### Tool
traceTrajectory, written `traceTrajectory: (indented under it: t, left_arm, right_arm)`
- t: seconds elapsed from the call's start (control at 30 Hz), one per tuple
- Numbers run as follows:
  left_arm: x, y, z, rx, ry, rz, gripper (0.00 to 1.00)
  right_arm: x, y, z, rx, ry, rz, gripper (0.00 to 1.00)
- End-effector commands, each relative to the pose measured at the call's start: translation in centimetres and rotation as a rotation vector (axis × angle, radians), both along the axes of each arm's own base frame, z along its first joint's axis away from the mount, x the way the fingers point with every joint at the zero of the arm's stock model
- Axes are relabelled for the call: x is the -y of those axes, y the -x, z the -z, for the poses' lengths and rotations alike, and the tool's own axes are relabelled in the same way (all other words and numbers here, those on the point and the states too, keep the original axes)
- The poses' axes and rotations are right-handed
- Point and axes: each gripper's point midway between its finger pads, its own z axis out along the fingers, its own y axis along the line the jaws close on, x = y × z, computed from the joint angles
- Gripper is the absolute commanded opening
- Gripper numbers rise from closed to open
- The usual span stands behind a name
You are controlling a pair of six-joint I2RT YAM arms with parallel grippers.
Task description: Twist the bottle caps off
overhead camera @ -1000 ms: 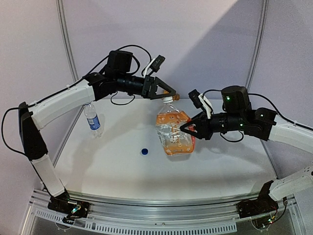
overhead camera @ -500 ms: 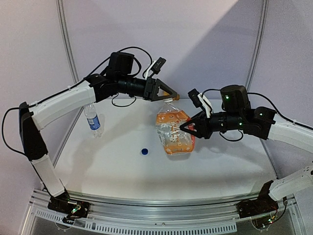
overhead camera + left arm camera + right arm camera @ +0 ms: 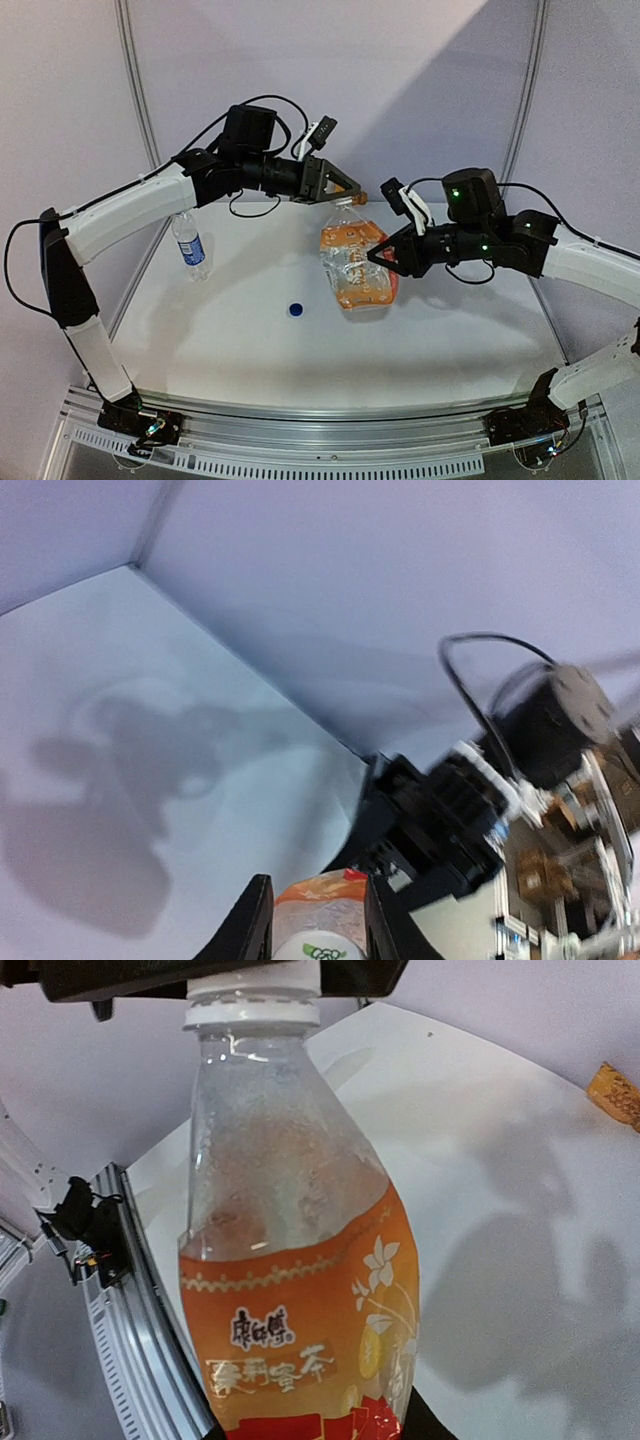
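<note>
the white cap (image 3: 252, 1000) was found clamped by the left gripper (image 3: 353, 192), atop the orange bottle (image 3: 356, 268). the bottle was held near upright, at mid-body, by the right gripper (image 3: 380, 257).

White table (image 3: 240, 340) with square rear corners, bearing soft shadows. Pale lilac wall panels (image 3: 400, 80) enclose it behind. A grey left pole (image 3: 135, 90) and right pole (image 3: 525, 100) stand against the panels. A perforated metal rail (image 3: 320, 440) runs along the near edge.
</note>
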Motion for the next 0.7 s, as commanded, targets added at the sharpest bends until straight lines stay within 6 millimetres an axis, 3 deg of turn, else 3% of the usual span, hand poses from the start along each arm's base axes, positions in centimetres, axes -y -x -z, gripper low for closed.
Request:
traceTrajectory:
  t: [0.0,0.07,0.17,0.3,0.47,0.53,0.67]
  left_arm:
    - [-0.3,-3.0,5.3,-0.198,-0.226,-0.291,0.07]
    - [-0.6,-3.9,7.2,-0.293,-0.302,-0.418,0.07]
    - [-0.2,-4.6,8.8,-0.384,-0.341,-0.512,0.08]
    - [0.9,-4.9,9.3,-0.427,-0.351,-0.542,0.10]
    - [2.1,-4.9,8.3,-0.439,-0.306,-0.518,0.10]
    - [2.5,-5.0,7.4,-0.435,-0.272,-0.504,0.18]
    - [2.5,-4.8,5.5,-0.414,-0.228,-0.493,0.42]
  right_arm:
    - [1.8,-5.2,-2.3,0.105,0.087,0.266,0.00]
    - [2.8,-7.3,-1.7,0.092,0.171,0.388,0.00]
    - [2.8,-8.8,-0.6,0.067,0.244,0.452,0.00]
    - [2.4,-9.0,-0.5,0.056,0.225,0.458,0.00]
    - [2.2,-8.5,0.5,0.030,0.218,0.438,0.00]
    - [2.4,-8.3,0.9,0.024,0.226,0.439,0.00]
    - [3.0,-7.9,1.7,0.020,0.234,0.446,0.00]
